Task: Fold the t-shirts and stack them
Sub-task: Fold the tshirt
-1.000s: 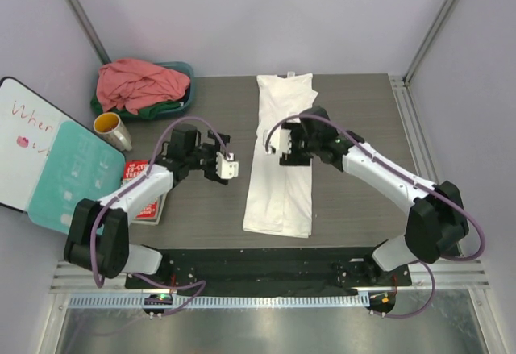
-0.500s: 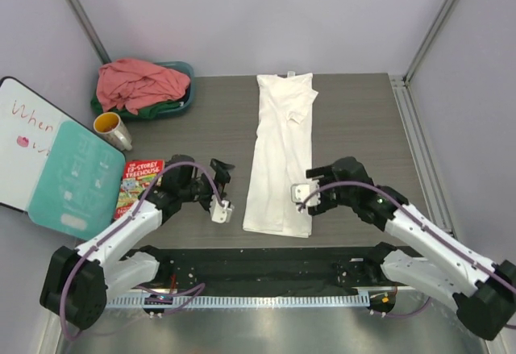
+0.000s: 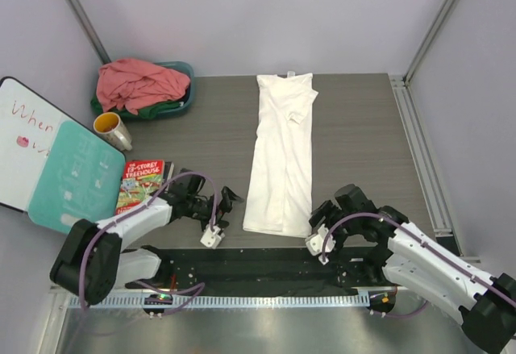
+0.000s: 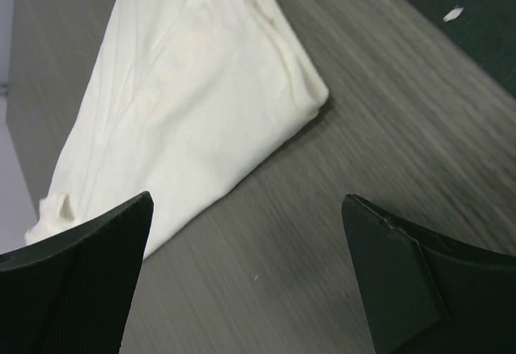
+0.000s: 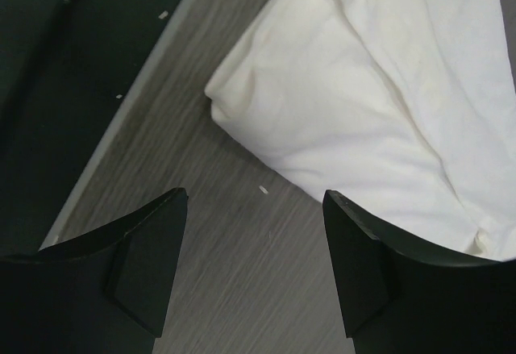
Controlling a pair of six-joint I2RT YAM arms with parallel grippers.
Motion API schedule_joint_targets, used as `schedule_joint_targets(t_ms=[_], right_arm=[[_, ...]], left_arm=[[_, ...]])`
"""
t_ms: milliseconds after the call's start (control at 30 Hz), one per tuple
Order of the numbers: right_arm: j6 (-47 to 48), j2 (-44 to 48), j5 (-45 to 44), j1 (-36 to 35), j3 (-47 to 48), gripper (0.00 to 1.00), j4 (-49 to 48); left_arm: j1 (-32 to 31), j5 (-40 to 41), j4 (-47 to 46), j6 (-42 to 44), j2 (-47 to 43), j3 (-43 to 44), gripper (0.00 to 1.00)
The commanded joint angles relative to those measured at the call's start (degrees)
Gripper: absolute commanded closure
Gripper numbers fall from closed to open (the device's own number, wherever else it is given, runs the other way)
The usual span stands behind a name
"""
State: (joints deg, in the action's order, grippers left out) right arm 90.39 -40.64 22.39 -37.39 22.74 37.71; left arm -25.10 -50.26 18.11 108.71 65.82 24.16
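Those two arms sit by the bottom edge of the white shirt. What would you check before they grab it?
1. Is the left gripper open and empty: ok.
2. Is the right gripper open and empty: ok.
3. Does the white t-shirt lie flat as one long strip: ok.
4. Is each gripper beside a near corner of it, not touching: ok.
5. Do all cloth layers at that near edge line up for one pinch: cannot tell.
6. Is the pink t-shirt out of the way in the teal basin: ok.

Both low, left hand [image 3: 219,217] spread wide, right hand [image 3: 318,226] parted
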Motion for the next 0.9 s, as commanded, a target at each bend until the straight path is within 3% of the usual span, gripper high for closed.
schedule_joint_targets(t_ms=[0, 167, 433, 600, 867], right_arm=[[6.55, -1.54, 9.86, -0.23, 1.08, 0.27, 3.94], [9.54, -2.77, 12.76, -0.23, -1.29, 0.27, 5.27], [3.93, -6.11, 7.58, -0.23, -7.54, 0.29, -10.63], [-0.12, -8.75, 4.59, -0.23, -9.11, 0.31, -19.76], [-1.18, -12.88, 4.41, -0.23, -8.24, 0.32, -22.68]], left_arm=[[-0.12, -9.94, 7.64, 19.42, 6.58, 3.43, 0.0], [-0.91, -11.09, 9.75, 24.18, 12.04, 5.37, 0.0], [-1.18, -8.45, 8.35, 23.92, 14.07, 6.08, 0.0], [-1.18, -6.0, 5.71, 22.6, 12.93, 5.55, 0.0], [-1.61, -4.67, -3.52, 13.21, 14.95, 6.95, 0.04]])
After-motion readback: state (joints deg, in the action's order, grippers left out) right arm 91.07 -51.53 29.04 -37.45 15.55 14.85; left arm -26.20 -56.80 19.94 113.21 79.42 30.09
